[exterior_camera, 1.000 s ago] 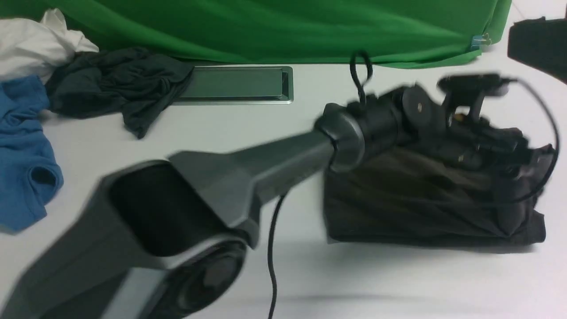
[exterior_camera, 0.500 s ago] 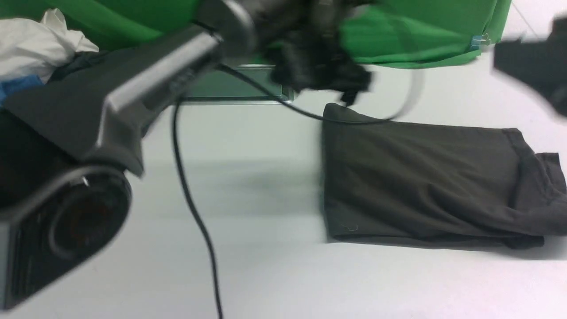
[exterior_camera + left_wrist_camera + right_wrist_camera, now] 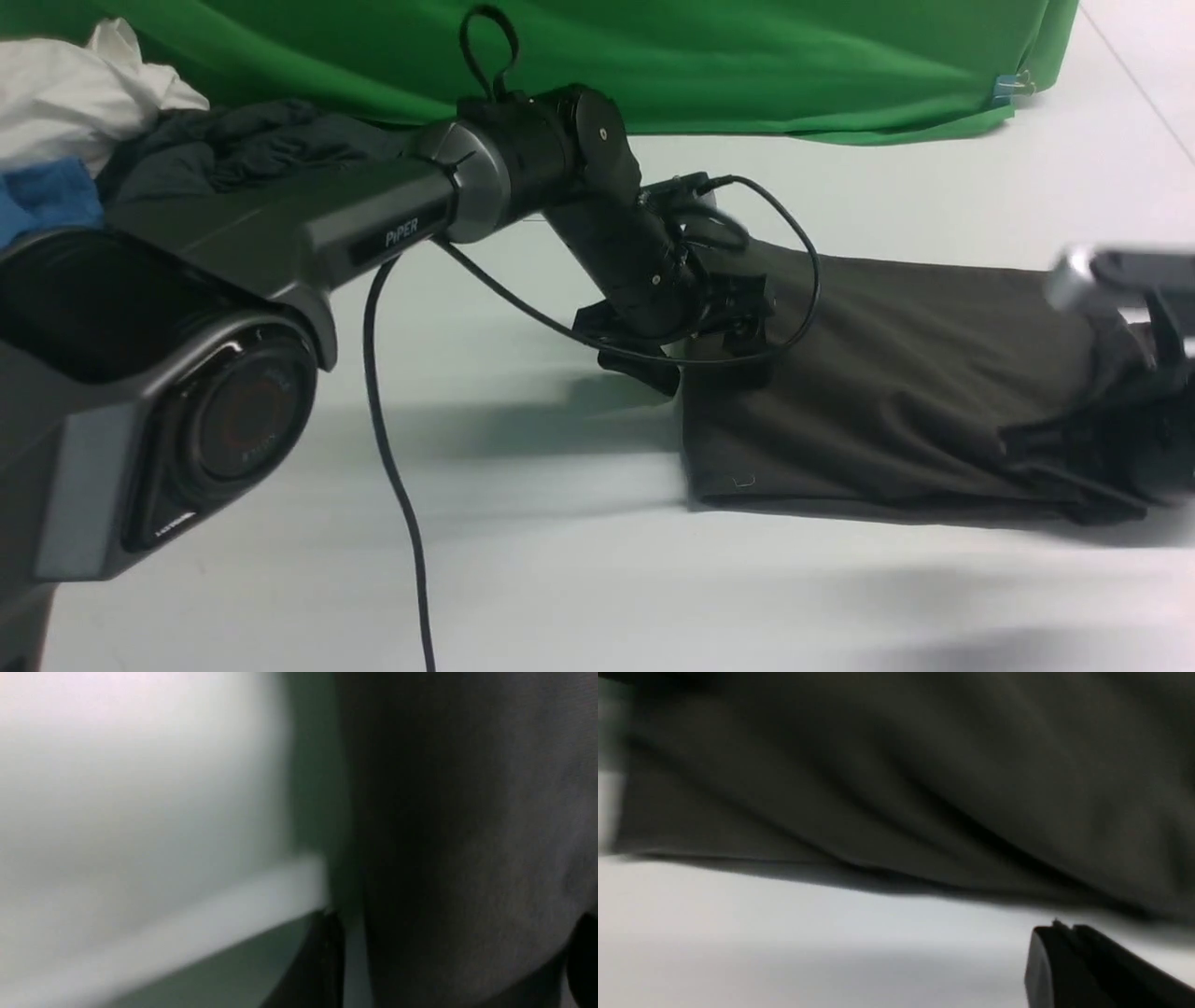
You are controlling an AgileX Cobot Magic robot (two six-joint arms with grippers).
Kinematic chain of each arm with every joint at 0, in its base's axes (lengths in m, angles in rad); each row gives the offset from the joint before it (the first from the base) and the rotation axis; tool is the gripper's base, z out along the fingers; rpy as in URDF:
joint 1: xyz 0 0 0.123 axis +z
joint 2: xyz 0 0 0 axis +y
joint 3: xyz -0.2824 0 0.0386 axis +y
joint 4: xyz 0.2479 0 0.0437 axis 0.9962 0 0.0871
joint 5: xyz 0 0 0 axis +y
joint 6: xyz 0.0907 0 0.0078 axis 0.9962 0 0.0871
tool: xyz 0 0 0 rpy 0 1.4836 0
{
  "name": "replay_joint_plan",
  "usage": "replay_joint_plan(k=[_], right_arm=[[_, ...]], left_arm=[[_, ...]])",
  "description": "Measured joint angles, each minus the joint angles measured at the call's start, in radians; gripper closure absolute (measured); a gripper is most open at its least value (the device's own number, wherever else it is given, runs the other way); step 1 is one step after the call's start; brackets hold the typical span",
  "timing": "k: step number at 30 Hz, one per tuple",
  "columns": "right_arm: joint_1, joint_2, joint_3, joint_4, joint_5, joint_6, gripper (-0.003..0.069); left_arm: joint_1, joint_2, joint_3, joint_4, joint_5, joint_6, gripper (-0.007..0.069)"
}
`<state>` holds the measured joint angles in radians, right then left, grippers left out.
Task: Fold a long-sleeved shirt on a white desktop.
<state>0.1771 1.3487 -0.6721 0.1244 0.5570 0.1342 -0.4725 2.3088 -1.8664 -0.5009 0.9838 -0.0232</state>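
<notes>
Green cloth (image 3: 747,65) drapes across the back of the broad, smooth white desktop (image 3: 579,579). At the far left end lies a heap of clothes: a crumpled white garment (image 3: 65,93), a blue T-shirt (image 3: 47,191) and a bunched blackish-teal garment (image 3: 252,140).

Right of the middle, well apart from that heap, the dark olive-black long-sleeved shirt (image 3: 896,392) lies flat on the desktop. It is folded into a wide rectangular bundle with soft creases running along it.

The grey and black left arm (image 3: 308,233) reaches from the near left corner across to the shirt's left edge, with a thin black cable (image 3: 392,448) hanging from it down to the near edge of the front view. The left gripper (image 3: 705,364) is low over that left edge. In the left wrist view its two dark fingers (image 3: 322,966) stand wide apart, one over the bare desktop just beside the cloth and one over the cloth, so the jaws are spread and straddle the shirt's edge.

The right gripper (image 3: 1074,448) is blurred at the shirt's right end, a little above the desktop. Its jaws are pressed together. In the right wrist view the dark fingers (image 3: 1083,970) show over bare desktop just beside the shirt's near edge. Whether any cloth is pinched between them cannot be made out.
</notes>
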Motion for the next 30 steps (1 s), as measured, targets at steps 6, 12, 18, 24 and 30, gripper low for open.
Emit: replay_joint_plan(k=[6,12,18,24,30], right_arm=[[-0.017,0.046,0.004,0.077,-0.010,-0.004,0.0603],[-0.017,0.046,-0.013,0.088,-0.003,-0.013,0.0558],[-0.017,0.042,-0.067,0.088,0.071,-0.061,0.0531],[-0.017,-0.018,-0.091,0.088,0.076,-0.085,0.0514],[-0.017,-0.055,-0.091,0.088,0.056,-0.085,0.0503]], left_arm=[[0.002,0.005,0.007,-0.012,-0.008,0.042,0.0008],[0.009,0.015,0.008,-0.008,-0.001,0.107,0.0394],[0.051,-0.002,0.015,0.037,0.050,0.123,0.0515],[0.179,-0.121,0.025,0.220,0.137,0.126,0.0515],[0.295,-0.228,0.025,0.281,0.231,0.145,0.0515]])
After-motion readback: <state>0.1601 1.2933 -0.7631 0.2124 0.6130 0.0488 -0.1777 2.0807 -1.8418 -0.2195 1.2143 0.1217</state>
